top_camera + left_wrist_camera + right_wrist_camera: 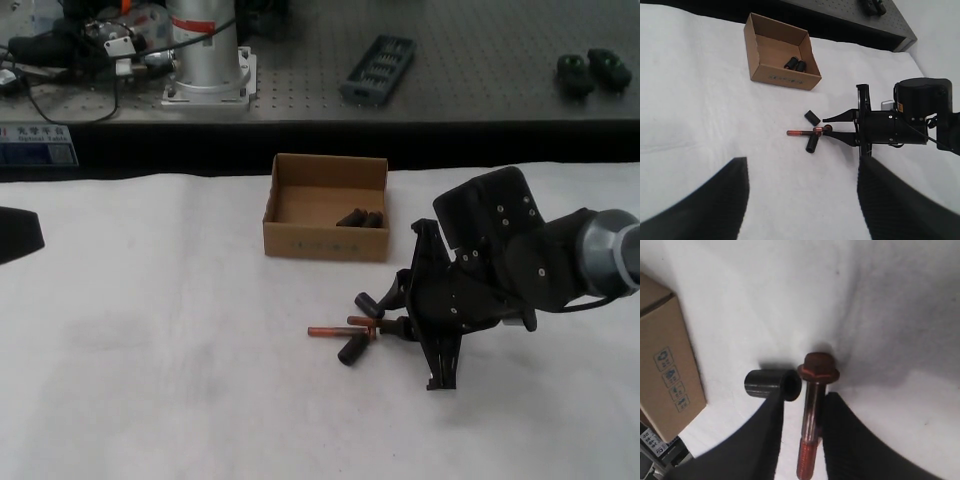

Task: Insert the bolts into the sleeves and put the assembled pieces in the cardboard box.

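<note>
Right jaws lie low over the white cloth [150, 400] on the tabletop, partly open, their two fingers [860, 450] straddling the shank of a copper-coloured bolt [811, 415]. A thin gap shows between the bolt and at least one finger, so the jaws bracket it rather than pinch it. The bolt's hexagonal head sits just past the fingertips, with its threaded end back between them.

A short black sleeve [772, 385] lies on its side just outside one finger, its open end right beside the bolt's head. On the opposite side of the jaws, near the fingertips, lies a second black sleeve [351, 349]. A second bolt [328, 331] lies on the cloth just beyond the fingertips, farther out than the first.

The cardboard box [325, 240] stands open, well apart from the right jaws, on the same side as the first sleeve. Two dark pieces [360, 218] lie together inside it, against one wall.

Farther off, the left jaws hang wide open with nothing between them. Bolts, sleeves and box all lie out ahead of them, with the right arm [900, 125] off to one side.
</note>
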Action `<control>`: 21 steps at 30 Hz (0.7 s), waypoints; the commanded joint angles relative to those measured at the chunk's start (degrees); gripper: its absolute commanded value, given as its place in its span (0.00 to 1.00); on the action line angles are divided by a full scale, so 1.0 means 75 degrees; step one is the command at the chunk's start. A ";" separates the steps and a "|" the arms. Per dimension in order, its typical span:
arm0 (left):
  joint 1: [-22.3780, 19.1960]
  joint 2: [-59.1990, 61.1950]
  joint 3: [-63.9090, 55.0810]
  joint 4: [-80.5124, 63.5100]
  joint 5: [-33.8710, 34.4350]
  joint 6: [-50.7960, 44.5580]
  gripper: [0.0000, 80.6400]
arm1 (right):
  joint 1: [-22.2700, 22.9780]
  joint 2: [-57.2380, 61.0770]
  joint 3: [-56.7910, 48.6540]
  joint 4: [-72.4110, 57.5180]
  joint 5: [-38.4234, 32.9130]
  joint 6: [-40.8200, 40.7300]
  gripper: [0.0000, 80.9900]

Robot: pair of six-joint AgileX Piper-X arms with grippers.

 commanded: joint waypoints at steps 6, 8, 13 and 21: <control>0.0018 -0.0013 -0.0016 -0.0159 -0.0027 0.0080 0.58 | -0.0029 0.0069 -0.0072 -0.0257 0.0343 0.0487 0.25; 0.0018 -0.0013 -0.0016 -0.0189 -0.0027 0.0080 0.58 | -0.0029 0.0069 -0.0072 -0.0262 0.0343 0.0473 0.25; 0.0018 -0.0013 -0.0016 -0.0195 -0.0027 0.0080 0.58 | -0.0029 0.0069 -0.0072 -0.0150 0.0406 0.0456 0.25; 0.0018 -0.0013 -0.0016 -0.0190 -0.0027 0.0345 0.58 | -0.0029 0.0226 -0.0072 -0.0039 0.0442 0.0456 0.25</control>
